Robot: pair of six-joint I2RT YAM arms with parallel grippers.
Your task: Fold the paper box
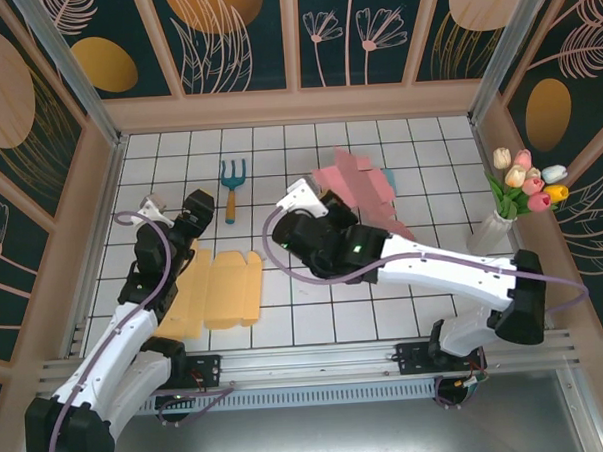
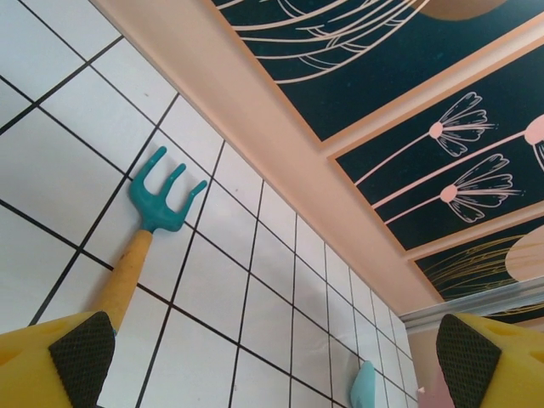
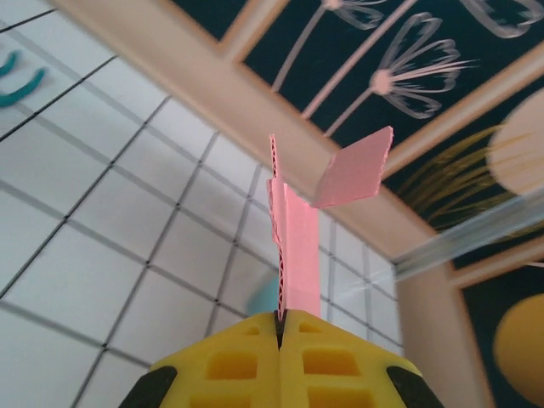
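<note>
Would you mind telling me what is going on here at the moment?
The right gripper is shut on a pink paper box blank, gripping it by one edge. The left gripper is open and empty, pointing toward a small garden fork. A yellow box blank lies flat and unfolded on the table beside the left gripper.

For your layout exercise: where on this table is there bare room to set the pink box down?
Bare tiles: the back-left corner beside the garden fork, and the back right between the pink box and the vase. Crowded: near left, with the yellow box and left arm; the centre, under the right arm.
</note>
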